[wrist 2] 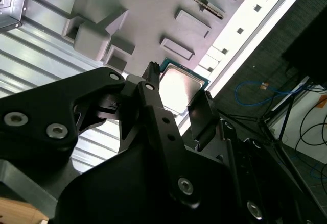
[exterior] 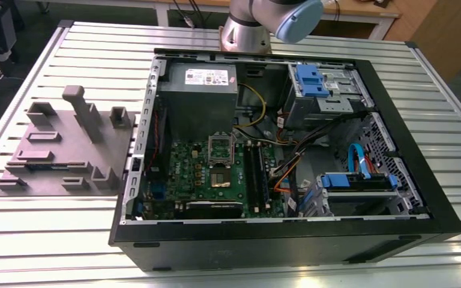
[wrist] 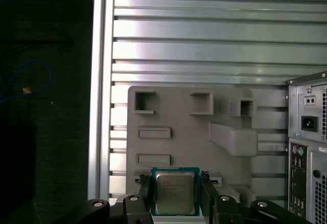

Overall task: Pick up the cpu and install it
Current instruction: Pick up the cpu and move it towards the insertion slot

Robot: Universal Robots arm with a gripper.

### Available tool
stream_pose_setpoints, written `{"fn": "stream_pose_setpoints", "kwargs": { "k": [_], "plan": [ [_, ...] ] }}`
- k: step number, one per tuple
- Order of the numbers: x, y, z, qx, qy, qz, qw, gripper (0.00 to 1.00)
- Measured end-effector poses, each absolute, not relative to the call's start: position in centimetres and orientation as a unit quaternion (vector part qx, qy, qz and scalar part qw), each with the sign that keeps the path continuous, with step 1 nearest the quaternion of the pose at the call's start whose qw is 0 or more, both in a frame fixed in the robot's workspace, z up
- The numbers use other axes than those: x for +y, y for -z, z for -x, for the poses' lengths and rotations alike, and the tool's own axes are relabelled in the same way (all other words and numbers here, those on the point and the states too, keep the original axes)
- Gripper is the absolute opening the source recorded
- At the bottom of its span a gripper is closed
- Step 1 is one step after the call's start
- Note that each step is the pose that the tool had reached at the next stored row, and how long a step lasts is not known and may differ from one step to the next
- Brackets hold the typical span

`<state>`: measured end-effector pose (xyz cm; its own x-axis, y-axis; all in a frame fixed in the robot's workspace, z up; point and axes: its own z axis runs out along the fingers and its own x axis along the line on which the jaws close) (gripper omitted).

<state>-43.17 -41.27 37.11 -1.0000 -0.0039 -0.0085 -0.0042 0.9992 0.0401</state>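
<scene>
The gripper [wrist: 175,178] is clamping the cpu [wrist: 174,193] by two opposite edges. Its dark fingers [wrist: 144,192] are standing only as far apart as the chip is wide and are pressing on its green rim. In the second wrist view the cpu [wrist 2: 180,87] is sitting over the edge of the grey moulded plate [wrist 2: 148,15]. In the exterior view the arm [exterior: 251,24] is rising behind the open computer case [exterior: 287,246] on the slatted table [exterior: 295,267]. The gripper's body is covering the chip's near edge, so it is hard to tell whether the chip is touching the plate.
</scene>
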Motion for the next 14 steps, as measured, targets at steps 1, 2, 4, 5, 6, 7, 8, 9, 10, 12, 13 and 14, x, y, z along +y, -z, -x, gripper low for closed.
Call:
{"fn": "stream_pose_setpoints", "kwargs": {
  "k": [1, 2, 4, 5, 6, 7, 8, 9, 10, 12, 13, 14],
  "plan": [
    [-41.27, -37.11, 43.13, 1.000, -0.020, 0.002, 0.004, 0.47],
    [-41.27, -37.11, 43.09, 1.000, -0.020, 0.002, 0.004, 0.47],
    [-41.27, -37.10, 43.01, 1.000, -0.020, 0.002, 0.004, 0.47],
    [-41.26, -37.10, 42.99, 1.000, -0.020, 0.002, 0.004, 0.47],
    [-41.27, -37.10, 42.97, 1.000, -0.020, 0.002, 0.004, 0.47],
    [-41.27, -37.10, 42.97, 1.000, -0.020, 0.002, 0.004, 0.47],
    [-41.27, -37.11, 42.96, 1.000, -0.020, 0.002, 0.004, 0.47],
    [-41.27, -37.11, 42.96, 1.000, -0.020, 0.002, 0.004, 0.47],
    [-41.27, -37.11, 42.96, 1.000, -0.020, 0.002, 0.004, 0.47],
    [-41.27, -37.10, 42.95, 1.000, -0.020, 0.002, 0.004, 0.47],
    [-41.27, -37.10, 42.95, 1.000, -0.020, 0.002, 0.004, 0.47],
    [-41.27, -37.11, 42.94, 1.000, -0.020, 0.002, 0.004, 0.47]
  ]
}}
